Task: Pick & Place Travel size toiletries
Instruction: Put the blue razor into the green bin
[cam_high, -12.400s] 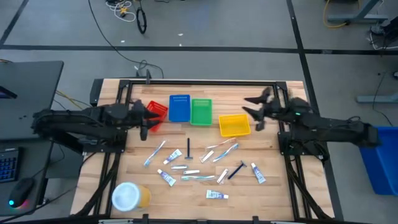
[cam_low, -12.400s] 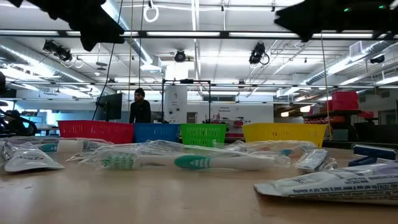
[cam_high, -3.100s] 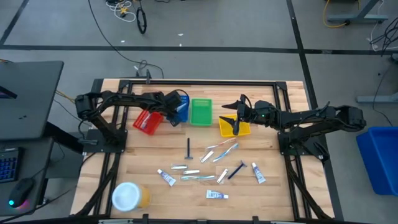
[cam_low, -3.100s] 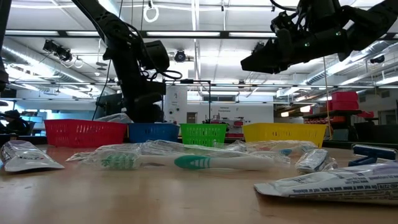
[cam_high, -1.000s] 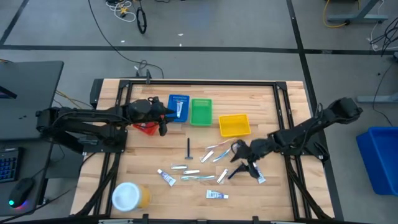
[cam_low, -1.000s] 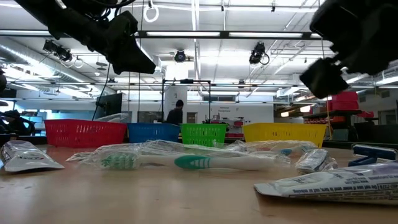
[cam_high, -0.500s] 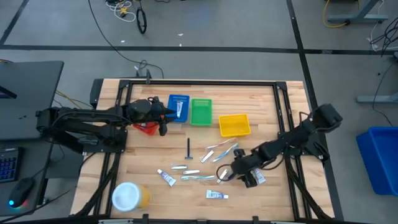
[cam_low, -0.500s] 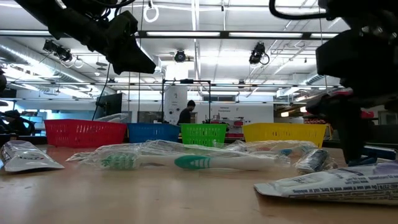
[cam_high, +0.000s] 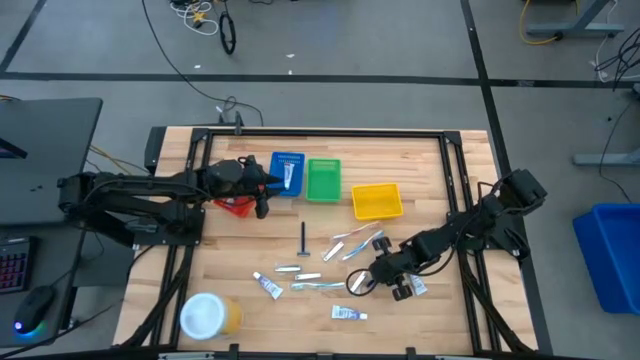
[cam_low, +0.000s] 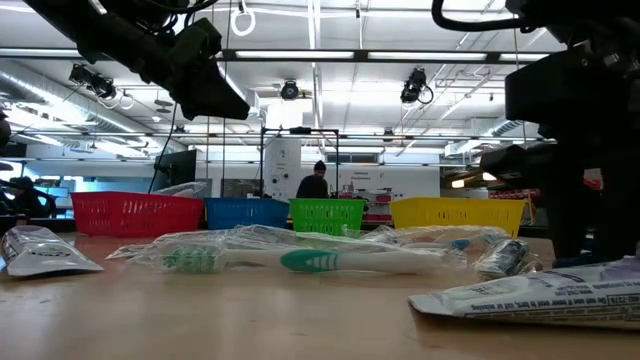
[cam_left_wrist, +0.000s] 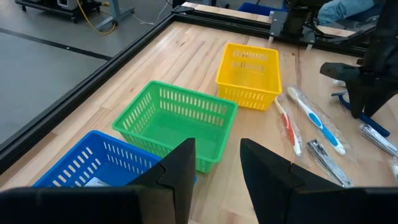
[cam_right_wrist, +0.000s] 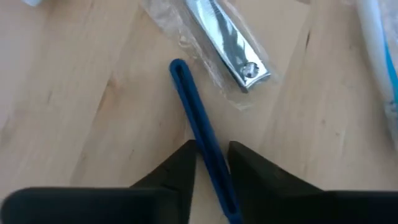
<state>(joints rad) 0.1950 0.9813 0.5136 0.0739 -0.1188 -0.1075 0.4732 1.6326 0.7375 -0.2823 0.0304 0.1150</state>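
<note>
Where blue stick (cam_right_wrist: 202, 143) lies, clippers (cam_right_wrist: 228, 46) adjoin.

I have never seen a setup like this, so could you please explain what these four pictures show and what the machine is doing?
It is a robot with two dark arms working at a wooden table, each ending in a two-finger gripper. One picture looks straight down, one looks level across the tabletop, and two come from cameras on the wrists. Scattered on the table are small toiletries: toothbrushes, little tubes, wrapped nail clippers and a big yellow jar. Four small bins stand in a row: red, blue, green, yellow. The right gripper is down at the table with its fingers around a slim blue stick. The left gripper waits open near the blue bin, holding nothing.
</note>
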